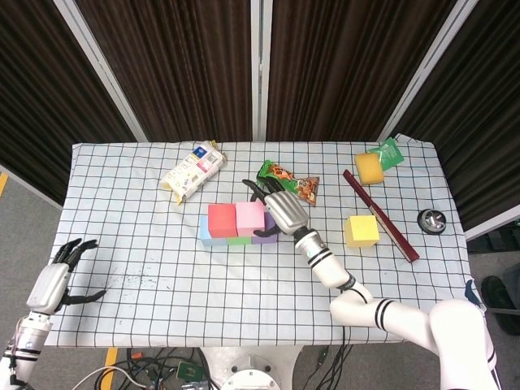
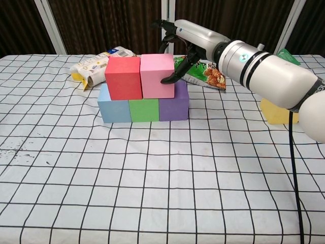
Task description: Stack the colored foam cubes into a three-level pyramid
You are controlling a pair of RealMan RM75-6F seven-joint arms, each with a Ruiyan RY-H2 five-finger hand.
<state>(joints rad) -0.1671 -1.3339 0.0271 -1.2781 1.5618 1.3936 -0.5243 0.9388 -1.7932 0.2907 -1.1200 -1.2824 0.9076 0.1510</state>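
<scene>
On the checkered tabletop (image 2: 152, 193) a blue cube (image 2: 114, 109), green cube (image 2: 143, 110) and purple cube (image 2: 173, 105) sit side by side in a row. A red cube (image 2: 123, 77) and pink cube (image 2: 157, 75) rest on top, touching each other. The right hand (image 2: 184, 38) reaches over the pink cube's right side, its fingers (image 2: 170, 77) spread, the thumb tip against the cube's front face. A yellow cube (image 1: 361, 230) lies well to the right. The left hand (image 1: 55, 278) hangs at the near-left tabletop edge, fingers apart, holding nothing.
</scene>
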